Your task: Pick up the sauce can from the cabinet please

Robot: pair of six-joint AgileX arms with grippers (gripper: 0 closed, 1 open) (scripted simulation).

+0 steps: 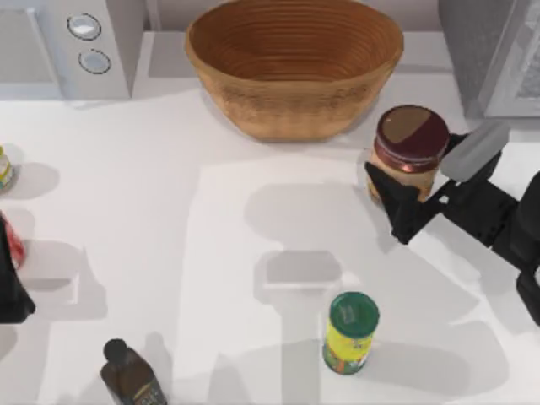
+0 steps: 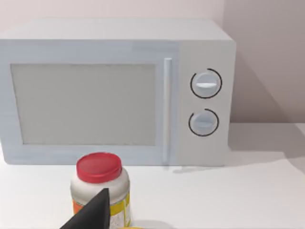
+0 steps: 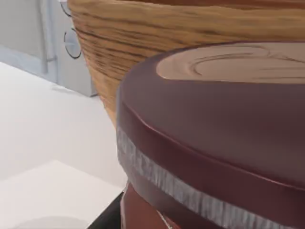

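The sauce can point(image 1: 411, 145), stout with a maroon rim and a tan top, stands on the white table just right of the basket and in front of the grey cabinet point(image 1: 489, 51). My right gripper point(image 1: 419, 169) reaches in from the right edge and straddles the can, one dark finger point(image 1: 393, 202) against its near-left side and a grey finger point(image 1: 474, 150) against its right side. In the right wrist view the can's maroon lid point(image 3: 214, 133) looms very close. My left gripper point(image 1: 10, 291) is parked at the table's left edge.
A woven basket point(image 1: 291, 114) sits at the back centre, a white microwave point(image 1: 67, 42) point(image 2: 114, 90) at the back left. A yellow container with a green lid point(image 1: 350, 333) and a small dark bottle point(image 1: 131, 375) stand near the front. A red-lidded jar point(image 2: 100, 183) is beside the left gripper.
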